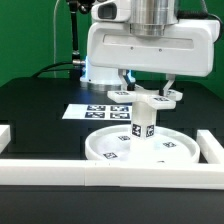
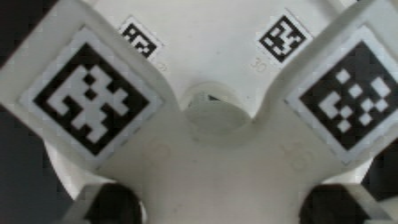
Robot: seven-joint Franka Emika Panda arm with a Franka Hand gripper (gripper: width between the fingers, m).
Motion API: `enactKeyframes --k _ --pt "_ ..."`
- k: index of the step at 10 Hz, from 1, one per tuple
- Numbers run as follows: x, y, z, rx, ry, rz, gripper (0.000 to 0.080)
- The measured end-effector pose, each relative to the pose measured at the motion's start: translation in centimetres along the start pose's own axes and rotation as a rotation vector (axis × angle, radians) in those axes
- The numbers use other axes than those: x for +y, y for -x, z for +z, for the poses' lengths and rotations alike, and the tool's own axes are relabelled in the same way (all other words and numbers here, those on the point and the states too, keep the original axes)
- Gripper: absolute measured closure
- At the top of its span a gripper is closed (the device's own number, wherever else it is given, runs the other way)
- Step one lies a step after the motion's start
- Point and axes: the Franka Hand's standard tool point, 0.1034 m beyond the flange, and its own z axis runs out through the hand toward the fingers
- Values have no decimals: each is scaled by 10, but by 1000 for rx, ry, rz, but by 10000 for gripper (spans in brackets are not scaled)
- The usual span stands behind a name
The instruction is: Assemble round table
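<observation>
The large rimmed round disc (image 1: 100,150) lies flat on the black table. The short cylindrical leg (image 1: 142,125) stands upright in its middle. The cross-shaped base piece (image 1: 147,98) sits on top of the leg. My gripper (image 1: 149,90) reaches straight down over it, with one finger on each side of the piece. In the wrist view the base piece (image 2: 214,150) fills most of the picture, its tagged arms spreading away. My gripper (image 2: 222,205) has its dark fingertips (image 2: 107,205) pressed against the white piece on both sides. The leg and part of the disc are hidden in the wrist view.
The marker board (image 1: 95,110) lies flat behind the disc. Long white border rails run along the front (image 1: 110,172), the exterior view's left (image 1: 5,135) and the exterior view's right (image 1: 212,145). A green backdrop stands behind the table.
</observation>
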Motion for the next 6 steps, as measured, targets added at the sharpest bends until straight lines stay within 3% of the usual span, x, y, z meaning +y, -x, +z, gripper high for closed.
enactKeyframes --k 5,6 --pt "1 0 1 10 -98 632 357" --pt "0 1 1 7 -102 715 357"
